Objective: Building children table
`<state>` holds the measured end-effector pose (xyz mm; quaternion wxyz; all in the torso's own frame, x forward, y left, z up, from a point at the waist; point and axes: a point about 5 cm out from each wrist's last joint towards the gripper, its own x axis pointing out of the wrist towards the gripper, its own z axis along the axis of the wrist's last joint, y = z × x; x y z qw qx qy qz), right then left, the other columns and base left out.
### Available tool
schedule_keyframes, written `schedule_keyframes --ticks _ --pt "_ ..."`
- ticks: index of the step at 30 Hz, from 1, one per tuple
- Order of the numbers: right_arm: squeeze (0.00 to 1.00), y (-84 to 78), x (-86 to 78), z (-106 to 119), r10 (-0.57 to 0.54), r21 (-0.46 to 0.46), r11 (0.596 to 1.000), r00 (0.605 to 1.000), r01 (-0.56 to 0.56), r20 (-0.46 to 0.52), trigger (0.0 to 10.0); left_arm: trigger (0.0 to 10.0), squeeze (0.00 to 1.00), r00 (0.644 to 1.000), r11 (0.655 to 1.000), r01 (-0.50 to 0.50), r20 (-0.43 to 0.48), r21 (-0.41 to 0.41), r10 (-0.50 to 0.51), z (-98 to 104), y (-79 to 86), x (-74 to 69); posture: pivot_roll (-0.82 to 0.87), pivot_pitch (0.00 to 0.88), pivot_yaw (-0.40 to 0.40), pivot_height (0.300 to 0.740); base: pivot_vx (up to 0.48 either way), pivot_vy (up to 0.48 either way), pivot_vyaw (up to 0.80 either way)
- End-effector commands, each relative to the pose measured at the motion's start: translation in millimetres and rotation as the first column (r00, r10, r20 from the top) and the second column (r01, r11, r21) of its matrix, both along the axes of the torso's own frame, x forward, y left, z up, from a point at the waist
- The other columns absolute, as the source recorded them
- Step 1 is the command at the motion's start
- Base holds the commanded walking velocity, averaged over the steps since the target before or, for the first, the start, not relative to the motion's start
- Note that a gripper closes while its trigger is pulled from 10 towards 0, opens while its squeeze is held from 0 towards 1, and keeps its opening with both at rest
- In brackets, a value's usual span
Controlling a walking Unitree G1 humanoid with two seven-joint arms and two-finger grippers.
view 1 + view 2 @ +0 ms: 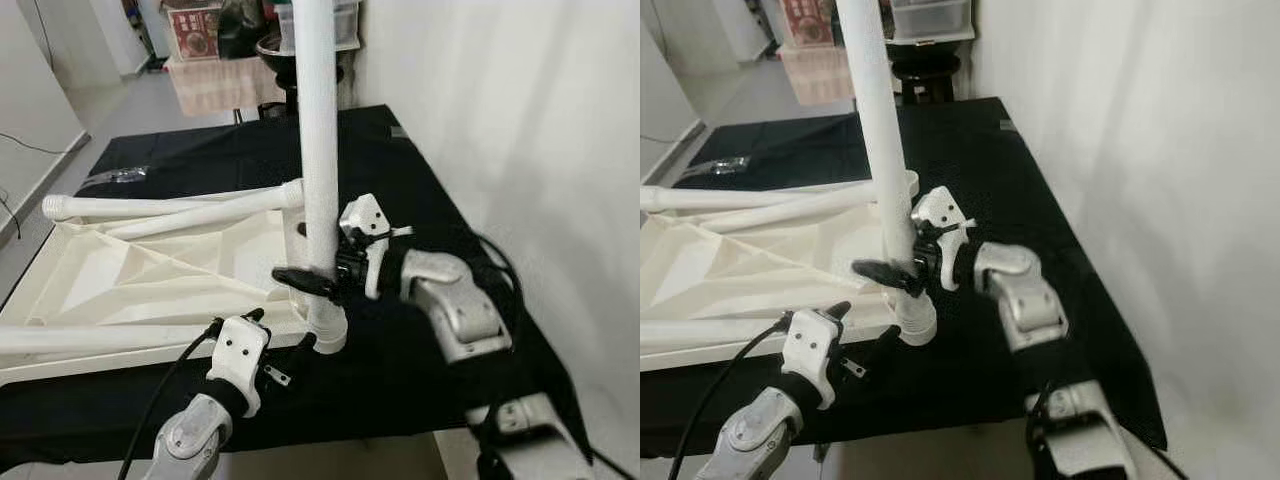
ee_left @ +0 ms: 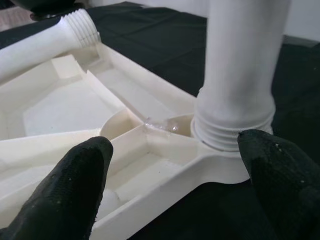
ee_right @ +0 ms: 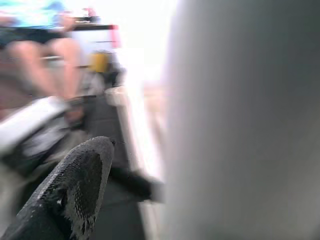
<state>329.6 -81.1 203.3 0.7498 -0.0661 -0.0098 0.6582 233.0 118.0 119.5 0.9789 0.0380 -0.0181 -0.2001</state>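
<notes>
Table leg [image 1: 320,150] stands upright in the corner socket at 4 o'clock of the upturned tabletop [image 1: 150,275], right gripper [image 1: 318,283] open around it low.

Risk now: that smooth, round white plastic tube could lean and cross-thread, since its ribbed threads sit just above the socket. Left gripper [image 2: 170,175] waits at the tray's near edge, fingers [image 2: 75,180] spread wide, gripping nothing. Two loose legs [image 1: 170,210] lie at 10 o'clock on the ribbed cream underside; black cloth [image 1: 400,170] might slide.

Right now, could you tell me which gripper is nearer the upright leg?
Right. The right gripper is open around the upright leg just above its base; the left gripper sits open beside the base, not touching.
</notes>
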Motion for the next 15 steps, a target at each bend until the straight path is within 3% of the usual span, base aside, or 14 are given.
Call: schedule_keyframes --ticks 1,7,8,11,12,15 --pt "0.00 3.0 6.9 1 0.110 -0.009 0.994 0.993 -0.110 -0.032 10.0 10.0 0.00 1.000 1.000 -0.008 -0.009 0.016 0.009 -4 0.1 -0.3 0.01 0.044 0.035 0.740 0.000 0.000 0.00" --pt "0.00 3.8 18.8 -4 0.090 -0.053 0.994 0.993 -0.094 -0.070 10.0 10.0 0.00 1.000 1.000 -0.006 -0.009 0.016 0.006 -4 -0.9 -0.8 0.01 0.045 0.033 0.740 0.000 0.000 0.00" --pt "0.00 5.3 22.6 -7 0.071 -0.067 0.995 0.994 -0.076 -0.080 1.9 10.0 0.00 1.000 1.000 -0.003 -0.010 0.015 0.003 -4 -1.2 -1.2 0.02 0.048 0.034 0.740 0.000 0.000 0.00" --pt "0.00 5.9 24.9 -8 0.064 -0.076 0.995 0.994 -0.071 -0.088 1.9 10.0 0.00 1.000 1.000 -0.001 -0.011 0.014 0.002 -4 -1.4 -1.6 0.02 0.049 0.034 0.740 0.000 0.000 0.00" --pt "0.00 5.8 25.8 -10 0.068 -0.084 0.994 0.993 -0.076 -0.101 0.0 10.0 0.00 1.000 1.000 0.001 -0.012 0.014 0.000 -4 -1.5 -1.9 0.02 0.050 0.033 0.740 0.000 0.000 0.00" --pt "0.00 3.8 26.5 -13 0.081 -0.088 0.992 0.990 -0.092 -0.116 0.0 10.0 0.00 1.000 1.000 0.003 -0.015 0.012 -0.003 -4 -1.6 -2.6 0.02 0.054 0.035 0.740 0.000 0.000 0.00"
